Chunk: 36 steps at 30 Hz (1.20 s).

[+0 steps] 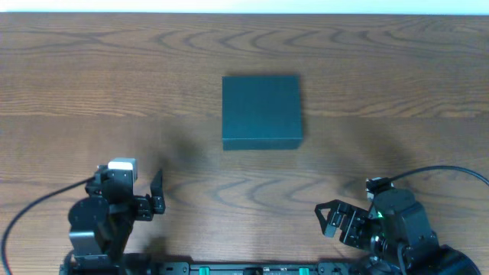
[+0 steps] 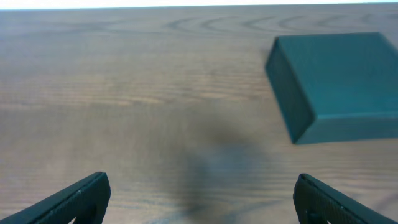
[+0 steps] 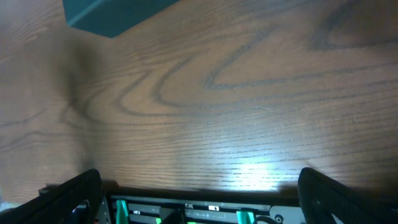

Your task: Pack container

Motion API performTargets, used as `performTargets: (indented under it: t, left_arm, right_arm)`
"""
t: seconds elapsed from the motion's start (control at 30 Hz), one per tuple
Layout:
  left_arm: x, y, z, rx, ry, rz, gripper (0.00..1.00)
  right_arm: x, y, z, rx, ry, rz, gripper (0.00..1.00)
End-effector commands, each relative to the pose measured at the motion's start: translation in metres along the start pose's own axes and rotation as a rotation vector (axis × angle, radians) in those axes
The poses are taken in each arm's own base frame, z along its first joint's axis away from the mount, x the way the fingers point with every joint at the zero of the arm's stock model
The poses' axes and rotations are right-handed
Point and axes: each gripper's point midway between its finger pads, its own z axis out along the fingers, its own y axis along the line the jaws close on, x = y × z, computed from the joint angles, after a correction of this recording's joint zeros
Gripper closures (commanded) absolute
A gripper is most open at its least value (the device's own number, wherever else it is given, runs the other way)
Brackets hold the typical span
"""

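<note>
The container point(image 1: 261, 111) is a dark green, square box with its lid shut, lying flat on the wooden table at the centre. It shows at the upper right in the left wrist view point(image 2: 336, 84) and as a corner at the top left in the right wrist view point(image 3: 112, 14). My left gripper point(image 1: 155, 195) is open and empty near the front left edge, well short of the box. My right gripper point(image 1: 330, 221) is open and empty near the front right edge. No snack packets are in view.
The wooden table point(image 1: 114, 92) stretches bare around the box. A black rail with green clips point(image 3: 186, 211) runs along the front edge under the arms. Cables point(image 1: 451, 172) trail from each arm's wrist.
</note>
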Motion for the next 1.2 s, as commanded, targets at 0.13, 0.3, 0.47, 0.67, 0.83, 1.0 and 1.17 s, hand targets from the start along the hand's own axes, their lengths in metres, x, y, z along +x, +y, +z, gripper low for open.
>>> performTargets:
  t: [0.13,0.3,0.47,0.67,0.83,1.0,1.17]
  left_arm:
    - [0.034,0.020,0.017,-0.090,-0.070,-0.108,0.05]
    - [0.052,0.022,0.027,-0.098,-0.081,-0.116,0.05]
    - [0.066,0.020,0.043,-0.072,-0.072,-0.145,0.05]
    - [0.068,0.017,0.047,-0.052,-0.074,-0.151,0.05]
    - [0.068,0.017,0.047,-0.052,-0.074,-0.151,0.05]
    - [0.068,0.017,0.047,-0.052,-0.074,-0.151,0.05]
    - [0.068,0.017,0.047,-0.052,-0.074,-0.151,0.05]
  right_arm:
    - [0.001,0.000,0.000,-0.004,0.005,0.010,0.01]
    - [0.001,0.000,0.000,-0.004,0.005,0.010,0.01]
    - [0.001,0.000,0.000,-0.004,0.005,0.010,0.01]
    - [0.001,0.000,0.000,-0.004,0.005,0.010,0.01]
    - [0.001,0.000,0.000,-0.004,0.005,0.010,0.01]
    - [0.001,0.000,0.000,-0.003,0.005,0.010,0.01]
    - [0.001,0.000,0.000,-0.003,0.005,0.010,0.01]
